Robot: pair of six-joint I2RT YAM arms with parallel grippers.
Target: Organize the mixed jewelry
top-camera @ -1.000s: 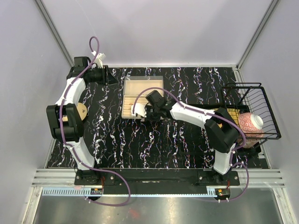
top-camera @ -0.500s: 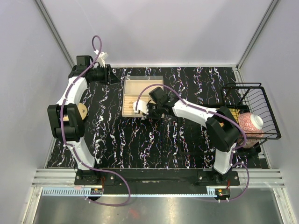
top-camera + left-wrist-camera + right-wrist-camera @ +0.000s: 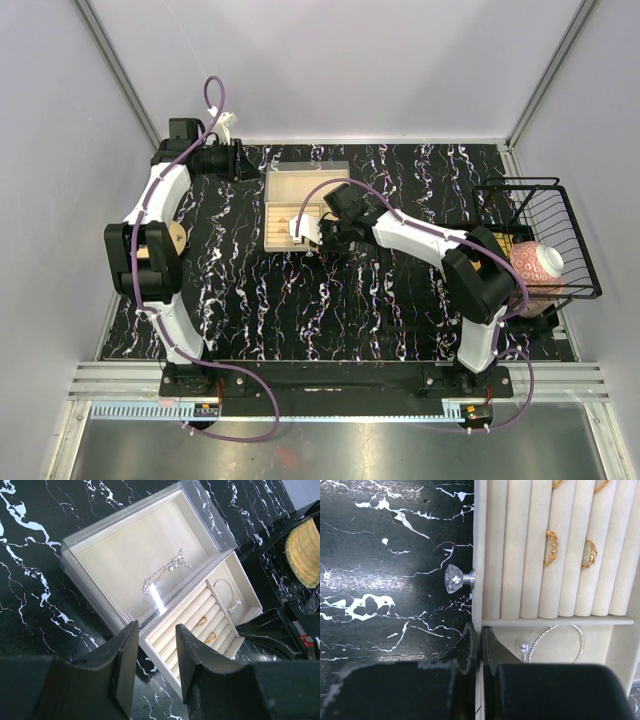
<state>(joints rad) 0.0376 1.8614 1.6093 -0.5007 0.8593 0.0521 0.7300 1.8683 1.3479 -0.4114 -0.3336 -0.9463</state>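
Note:
A beige jewelry box (image 3: 305, 195) with a clear lid stands at the back middle, its drawer (image 3: 200, 625) pulled out. The mixed jewelry lies inside: a silver chain (image 3: 165, 572) under the lid, gold rings (image 3: 551, 547) in the drawer's ring rolls, and a thin bangle with a pearl (image 3: 555, 642). My right gripper (image 3: 480, 630) is shut on the drawer's front wall (image 3: 479, 555), just below the crystal knob (image 3: 454, 578). My left gripper (image 3: 155, 630) is open and empty, hovering left of the box, also in the top view (image 3: 245, 160).
A black wire basket (image 3: 535, 200) at the right edge holds a patterned bowl (image 3: 538, 262). A round tan disc (image 3: 177, 237) lies at the left beside the left arm. A woven piece (image 3: 305, 550) shows beyond the box.
My right wrist has shifted a little toward the far side while holding the drawer front. My left gripper has moved slightly farther back.

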